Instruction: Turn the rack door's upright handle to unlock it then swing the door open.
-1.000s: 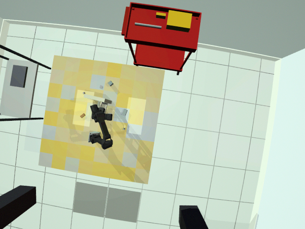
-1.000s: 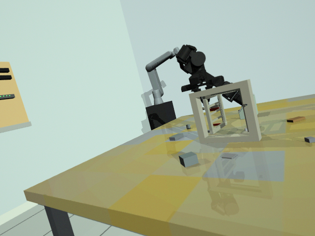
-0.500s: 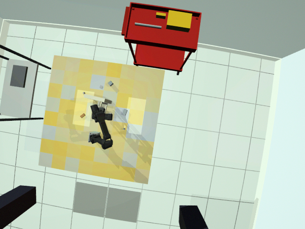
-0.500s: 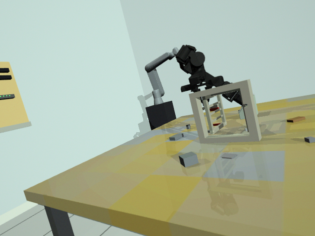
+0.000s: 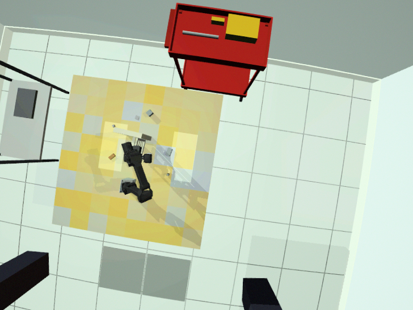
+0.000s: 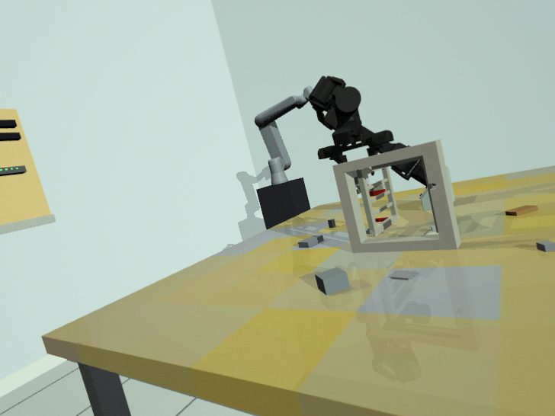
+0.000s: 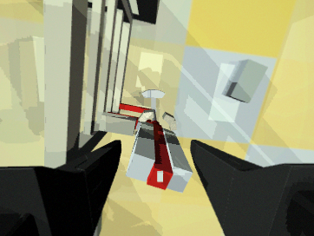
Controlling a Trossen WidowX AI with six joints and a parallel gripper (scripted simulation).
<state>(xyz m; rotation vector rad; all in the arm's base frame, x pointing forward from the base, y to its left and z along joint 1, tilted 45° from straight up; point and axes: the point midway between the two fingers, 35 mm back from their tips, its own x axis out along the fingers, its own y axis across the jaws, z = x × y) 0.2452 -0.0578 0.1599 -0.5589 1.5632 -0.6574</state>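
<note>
The rack door (image 5: 142, 142) (image 6: 368, 215) (image 7: 56, 87), with pale bars, stands swung wide open, roughly square to the pale upright frame (image 5: 126, 132) (image 6: 448, 196). The exact angle is hard to read. The handle (image 7: 163, 160), with a red core between two grey side pieces, is turned out from the door and its grey sides stand apart. My gripper (image 7: 156, 145) (image 6: 357, 155) is open, with one finger on each side of the handle and a gap on both sides in the wrist view. In the exterior view the frame hides the fingertips.
On the table (image 5: 186, 230) (image 6: 170, 331) are an orange block (image 5: 111, 156) (image 6: 522, 210), a larger grey block (image 5: 150, 113) (image 6: 332, 281), another grey block (image 5: 168, 151) (image 6: 310, 241) (image 7: 248, 81) beyond the handle's right, and small dark cubes (image 5: 167, 174) (image 6: 331, 222).
</note>
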